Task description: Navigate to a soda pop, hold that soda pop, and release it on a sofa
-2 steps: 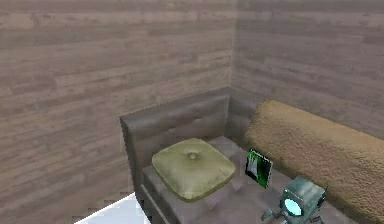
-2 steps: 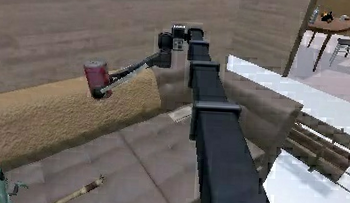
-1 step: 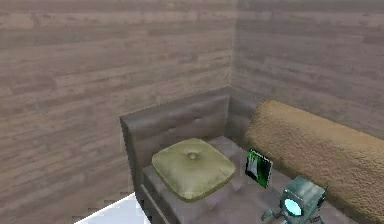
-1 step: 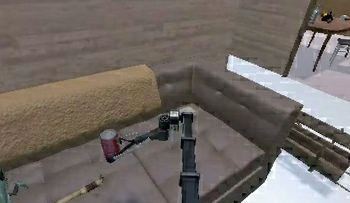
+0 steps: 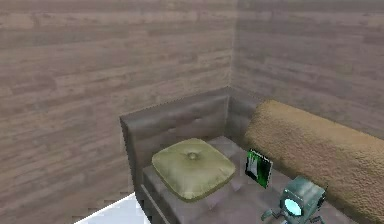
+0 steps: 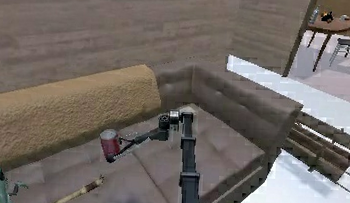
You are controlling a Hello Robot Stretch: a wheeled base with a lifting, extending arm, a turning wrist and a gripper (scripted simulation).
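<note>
Release step. Can point(image 6: 110, 144) hangs at my gripper point(image 6: 124, 141) tip, 9 o'clock of arm point(image 6: 188, 165), above sofa point(image 6: 233, 108) seat; finger spread can't tell. Next: lower gently, let go.

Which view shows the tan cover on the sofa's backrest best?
The arm side view: a long stretch of the tan cover runs along the backrest of the sofa, up to its end. The forward view shows a shorter stretch, cut by the right edge.

My arm point(image 6: 189, 175) is a dark, square-sided bar. At its far end sit two small white squares with black marks point(image 6: 186, 114), and beside them my gripper point(image 6: 123, 145): a dark body with two thin, dark fingers point(image 6: 141, 139).
</note>
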